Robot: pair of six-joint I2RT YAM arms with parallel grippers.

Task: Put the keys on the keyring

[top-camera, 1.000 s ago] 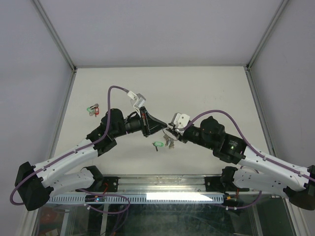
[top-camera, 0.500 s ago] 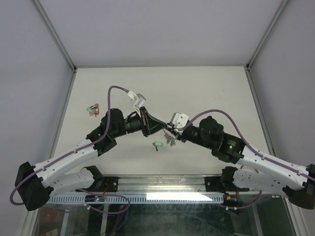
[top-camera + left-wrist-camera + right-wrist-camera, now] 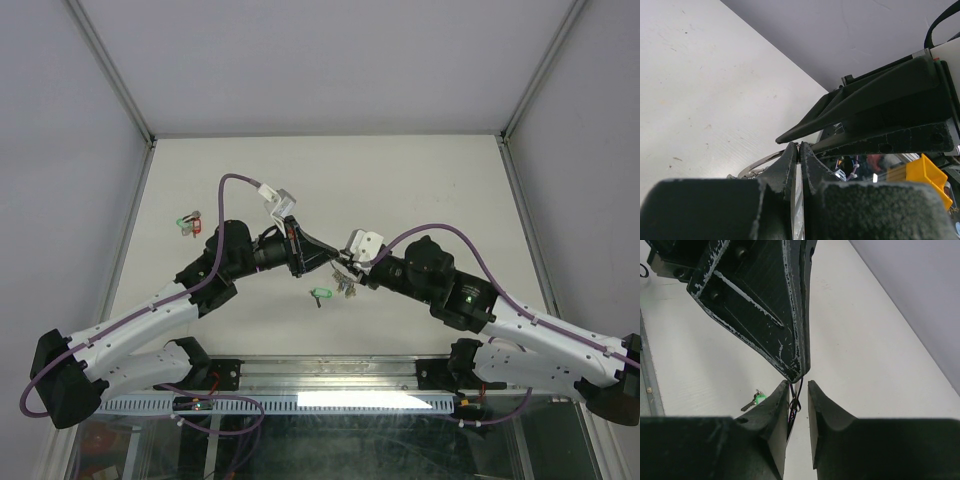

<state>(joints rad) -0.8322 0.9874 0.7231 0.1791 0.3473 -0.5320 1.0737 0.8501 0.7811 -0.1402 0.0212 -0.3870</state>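
Note:
My left gripper [image 3: 336, 263] is shut on the thin silver keyring [image 3: 757, 164], pinching its wire at the fingertips [image 3: 791, 152]. In the top view the ring and its small keys [image 3: 346, 285] hang well above the table between the two grippers. My right gripper [image 3: 352, 272] meets the left tip to tip. Its jaws stand slightly apart on either side of the hanging ring [image 3: 796, 402], not closed on it. A green-headed key [image 3: 321, 294] lies loose on the table just left of the ring, and also shows in the right wrist view [image 3: 759, 399]. No yellow key shows.
A small green and red tagged item [image 3: 188, 222] lies at the table's far left. The table's grey walls [image 3: 110, 150] rise on the left, back and right. A metal rail [image 3: 330, 375] runs along the near edge by the arm bases.
My right gripper has barely moved. The hanging keys shifted a little. The green key has not moved.

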